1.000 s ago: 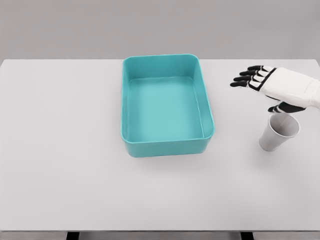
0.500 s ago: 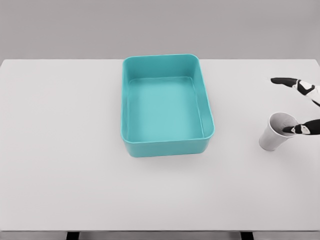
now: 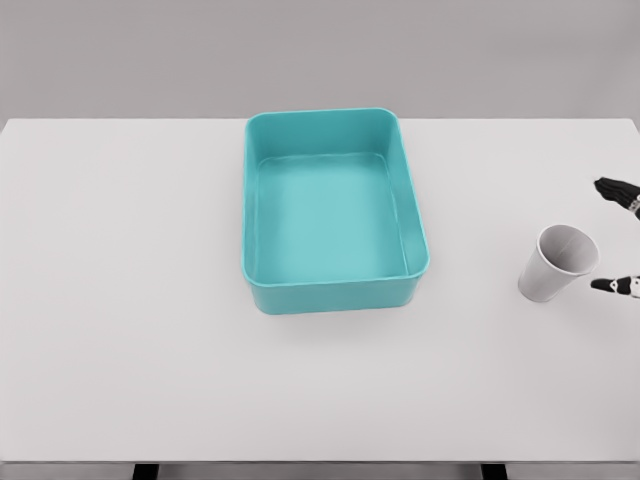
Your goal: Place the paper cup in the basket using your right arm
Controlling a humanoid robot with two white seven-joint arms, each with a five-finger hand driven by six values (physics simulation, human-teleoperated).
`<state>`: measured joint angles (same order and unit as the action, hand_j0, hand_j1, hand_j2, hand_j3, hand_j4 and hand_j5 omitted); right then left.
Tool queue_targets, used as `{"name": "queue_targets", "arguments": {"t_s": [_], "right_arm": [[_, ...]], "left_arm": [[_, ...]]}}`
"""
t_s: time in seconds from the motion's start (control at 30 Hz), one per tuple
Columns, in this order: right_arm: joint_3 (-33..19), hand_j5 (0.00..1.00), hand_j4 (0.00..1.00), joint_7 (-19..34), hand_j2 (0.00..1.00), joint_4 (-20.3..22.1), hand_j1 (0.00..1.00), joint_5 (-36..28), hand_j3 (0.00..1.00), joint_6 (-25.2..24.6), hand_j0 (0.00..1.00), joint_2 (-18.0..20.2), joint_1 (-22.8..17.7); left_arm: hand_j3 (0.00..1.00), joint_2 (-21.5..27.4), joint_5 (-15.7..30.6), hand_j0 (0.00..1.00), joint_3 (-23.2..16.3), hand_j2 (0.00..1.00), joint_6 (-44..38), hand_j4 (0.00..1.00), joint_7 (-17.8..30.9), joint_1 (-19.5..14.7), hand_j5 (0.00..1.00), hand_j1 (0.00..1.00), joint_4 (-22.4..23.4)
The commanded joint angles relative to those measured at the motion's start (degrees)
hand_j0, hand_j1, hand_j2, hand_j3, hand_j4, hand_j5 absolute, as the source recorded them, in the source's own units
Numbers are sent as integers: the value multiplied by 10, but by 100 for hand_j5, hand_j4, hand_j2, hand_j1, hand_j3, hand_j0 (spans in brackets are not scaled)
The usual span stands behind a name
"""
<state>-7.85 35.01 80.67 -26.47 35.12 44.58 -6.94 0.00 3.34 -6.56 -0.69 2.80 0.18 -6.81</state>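
Two things lie on the table (image 3: 120,330) before me, and I go through them from left to right. On the left side the white top is bare, and my left arm does not show at all. Near the middle stands the basket (image 3: 333,291), a teal tray with its long side going away from me; it is open at the top and holds nothing, so I judge it is ready to receive something from above. Well apart from it, to the right, is the cup (image 3: 556,264), a white paper one, standing upright so that its mouth opens up, and it is not yet in the basket. At the right edge I see only the dark fingertips (image 3: 618,187) of my right hand (image 3: 620,235), one group above the cup's level and one tip just beside its rim, not touching it. They stand apart, so the hand seems spread and holds nothing. I think the gap between them is meant for the cup.
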Motion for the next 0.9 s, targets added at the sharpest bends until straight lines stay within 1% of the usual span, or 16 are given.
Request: {"name": "queue_targets", "arguments": {"t_s": [0.0, 0.17, 0.23, 0.33, 0.37, 0.5, 0.67, 0.7, 0.8, 0.87], "right_arm": [[3, 100, 100, 0, 100, -32, 100, -6, 100, -1, 100, -22, 0], [6, 100, 100, 0, 100, -33, 100, -7, 100, -1, 100, -35, -1], [6, 100, 100, 0, 100, -37, 100, -6, 100, -17, 100, -43, -1], [7, 100, 100, 0, 100, -80, 100, -6, 100, -22, 100, -70, 3], [6, 100, 100, 0, 100, -90, 100, -6, 100, -22, 100, -73, 4], [5, 100, 100, 0, 100, -96, 100, -7, 100, -22, 100, -75, 4], [6, 100, 100, 0, 100, -123, 100, -7, 100, -22, 100, -114, 5], [6, 100, 100, 0, 100, -126, 100, -7, 100, -22, 100, -114, 5], [4, 100, 100, 0, 100, -126, 100, -21, 100, -34, 100, -131, 5], [4, 100, 100, 0, 100, -125, 100, -30, 100, -38, 100, -131, 5]], "left_arm": [[100, 0, 0, 100, 1, 100, 0, 100, 0, 0, 100, 100, 0], [100, 0, 0, 100, 0, 100, 0, 100, 0, 0, 100, 100, 0], [100, 0, 0, 100, 1, 100, 0, 100, 0, 0, 100, 100, 0], [100, 0, 0, 100, 0, 100, 0, 100, 0, 0, 100, 100, 0], [100, 0, 0, 100, 1, 100, 1, 100, 0, 0, 100, 100, 0], [100, 0, 0, 100, 1, 100, 1, 100, -1, 0, 100, 100, 0], [100, 0, 0, 100, 1, 100, 1, 100, 0, 0, 100, 100, 0], [100, 0, 0, 100, 1, 100, 0, 100, -1, 0, 100, 100, 0], [100, 0, 0, 100, 1, 100, 1, 100, 0, 0, 100, 100, 0], [100, 0, 0, 100, 1, 100, 0, 100, 0, 0, 100, 100, 0]]}}
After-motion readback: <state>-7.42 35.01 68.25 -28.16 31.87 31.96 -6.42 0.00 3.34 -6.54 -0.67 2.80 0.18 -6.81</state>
